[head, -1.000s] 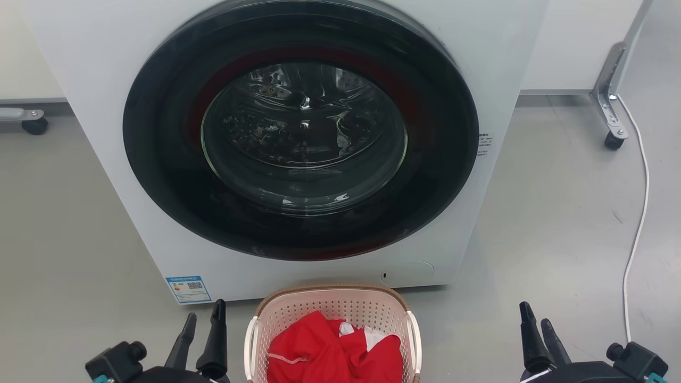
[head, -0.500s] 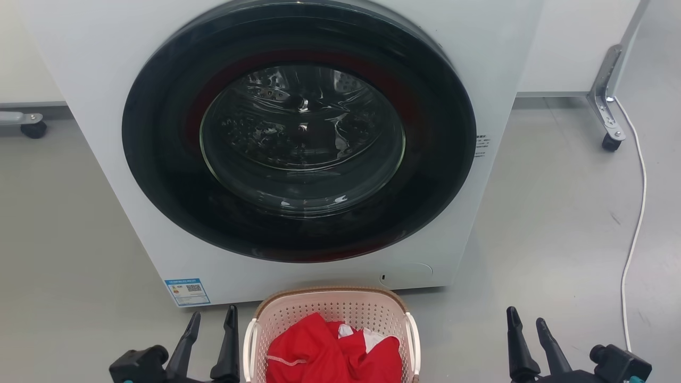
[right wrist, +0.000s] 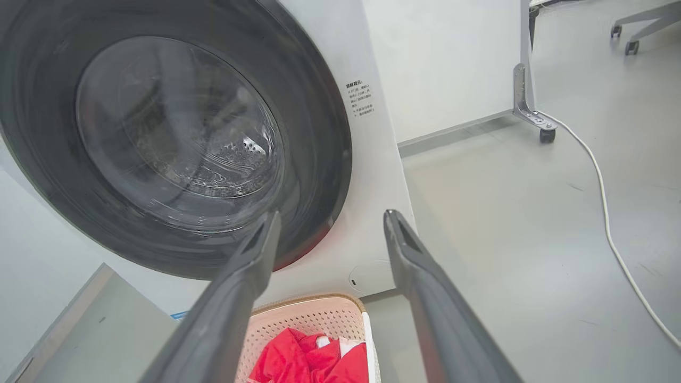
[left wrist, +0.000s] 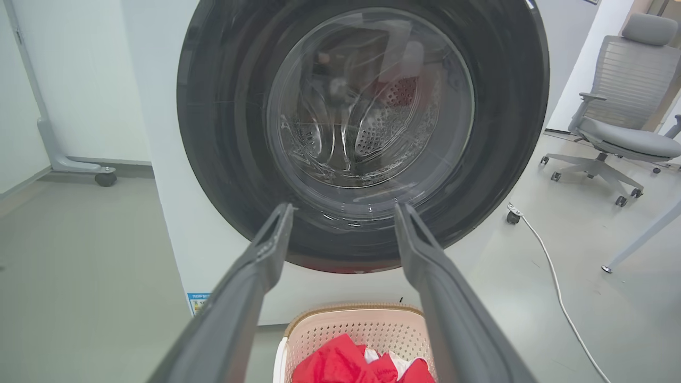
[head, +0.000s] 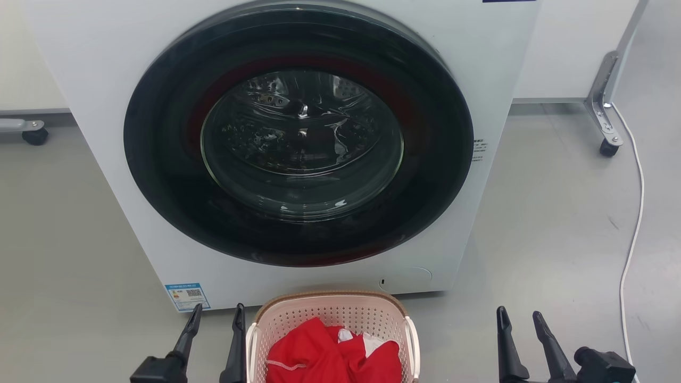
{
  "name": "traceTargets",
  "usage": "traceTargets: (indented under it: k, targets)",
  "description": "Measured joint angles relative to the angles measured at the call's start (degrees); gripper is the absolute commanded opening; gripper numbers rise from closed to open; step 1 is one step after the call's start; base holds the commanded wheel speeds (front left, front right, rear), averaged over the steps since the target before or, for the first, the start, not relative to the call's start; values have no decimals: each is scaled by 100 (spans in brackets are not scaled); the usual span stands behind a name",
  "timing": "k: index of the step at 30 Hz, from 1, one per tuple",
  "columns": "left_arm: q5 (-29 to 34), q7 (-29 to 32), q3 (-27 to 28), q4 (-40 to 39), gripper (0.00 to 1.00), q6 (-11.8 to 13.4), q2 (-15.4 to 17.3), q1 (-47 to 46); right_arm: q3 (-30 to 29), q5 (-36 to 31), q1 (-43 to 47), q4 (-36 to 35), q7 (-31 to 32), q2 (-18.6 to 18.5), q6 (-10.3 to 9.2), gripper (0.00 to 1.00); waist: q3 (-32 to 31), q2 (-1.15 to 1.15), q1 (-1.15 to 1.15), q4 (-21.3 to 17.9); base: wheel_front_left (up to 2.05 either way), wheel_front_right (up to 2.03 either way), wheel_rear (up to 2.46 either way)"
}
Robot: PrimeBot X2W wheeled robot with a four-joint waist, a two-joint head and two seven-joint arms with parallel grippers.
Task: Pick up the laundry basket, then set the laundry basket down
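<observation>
Both grippers are closing in on the basket compared with a second ago. The left gripper (head: 218, 308) is now sitting just beside the left side of the small, pale pink, perforated plastic laundry basket (head: 327, 294), its two dark fingers spreading just as wide as before. The right gripper (head: 518, 313) is drifting inward but is hanging well apart from the basket's right side, fingers moderately parted and gripping nothing.

The basket is resting on the grey floor (head: 558, 239), with the big white front-loading washing machine (head: 96, 80) standing just behind it and a crumpled red garment (head: 324, 351) lying inside it.

By my reading the approach is going on and the lift is not yet begun. To do it well, each gripper should be lining up with the white side handles (head: 414, 340) at equal height. The right arm is needing the longer reach, and both should be closing together so the basket is rising level and keeping clear of the machine behind it
</observation>
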Motion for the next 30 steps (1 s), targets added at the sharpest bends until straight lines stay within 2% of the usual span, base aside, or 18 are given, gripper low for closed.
traceTargets:
  k: [18, 30]
  targets:
    - [1590, -360, -266, -300, 100, 252, 22, 196, 348, -1521, 127, -311, -381, -4, -257, 100, -42, 0, 0, 5, 0, 0, 0]
    - [1603, -360, -220, -307, 100, 253, 19, 204, 360, -1541, 140, -331, -396, -3, -267, 100, -33, 0, 0, 13, 0, 0, 0]
